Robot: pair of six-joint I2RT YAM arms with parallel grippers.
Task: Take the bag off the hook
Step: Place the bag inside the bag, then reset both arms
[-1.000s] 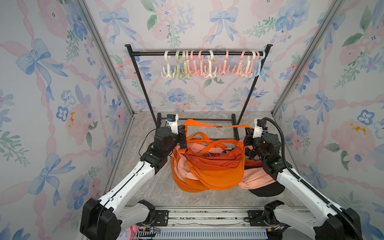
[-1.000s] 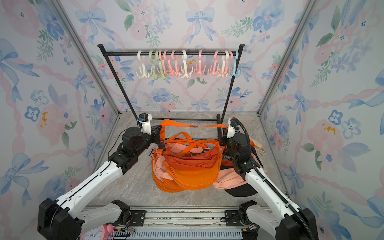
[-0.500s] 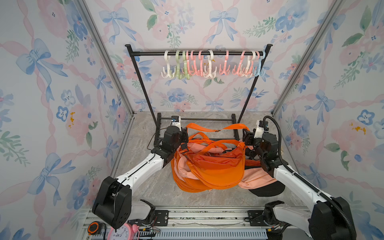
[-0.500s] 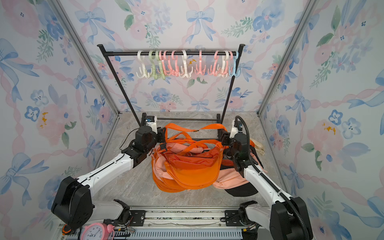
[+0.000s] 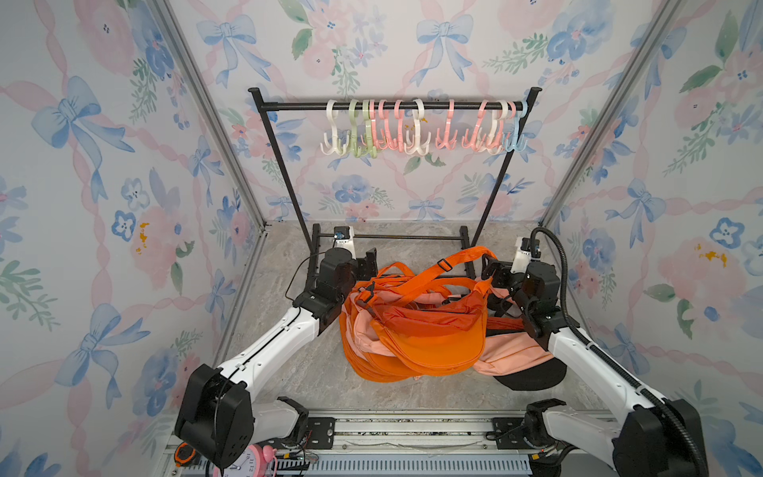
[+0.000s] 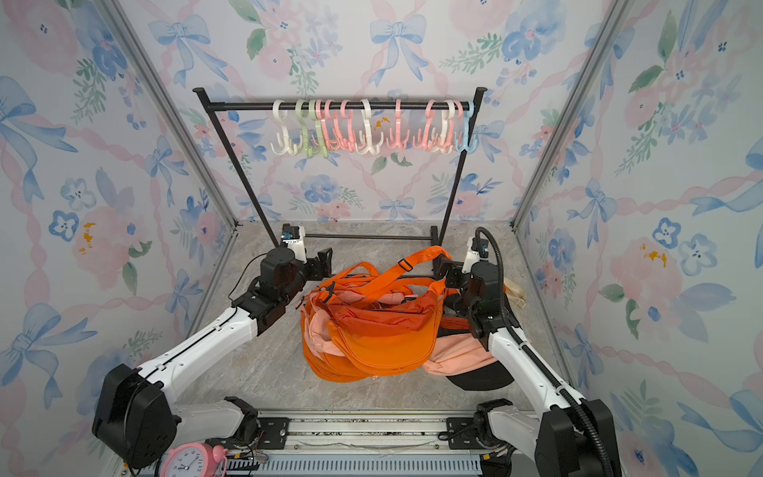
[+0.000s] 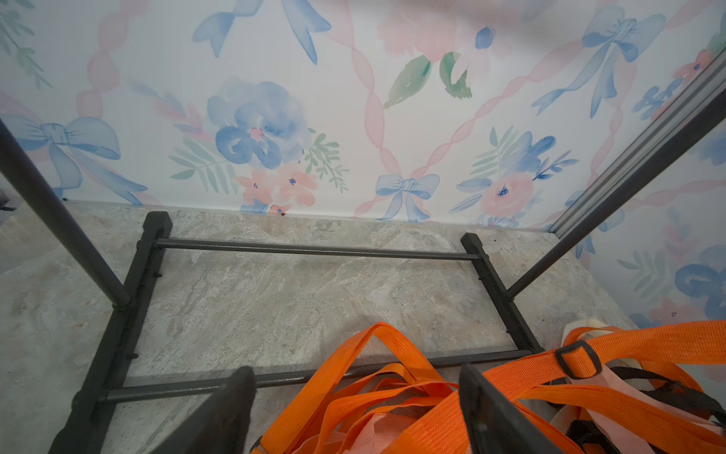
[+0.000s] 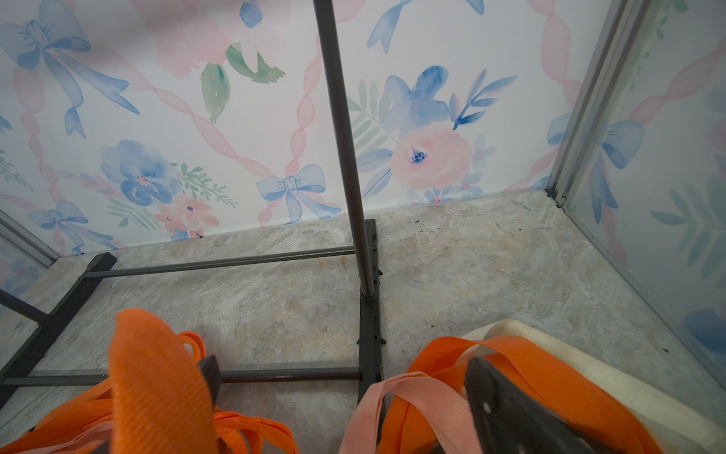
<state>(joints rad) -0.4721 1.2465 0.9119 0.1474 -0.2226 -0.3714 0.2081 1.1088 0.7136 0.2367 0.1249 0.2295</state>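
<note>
So the orange nylon sling bag [image 5: 425, 330] lies on the heap of peach and orange bags [image 5: 512, 355], long axis left-to-right, smack between left gripper [image 7: 355, 371] and right gripper [image 8: 341, 363], both wide open, gripping nothing.

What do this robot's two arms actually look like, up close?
Both arms have white tube-like links between chunky black joints: the left arm and the right arm. Each wrist carries a small white block with a blue fitting and ends in flat, dark grey jaws. A thick ribbed black hose runs along the right arm; the left has only a thin black cable.
</note>
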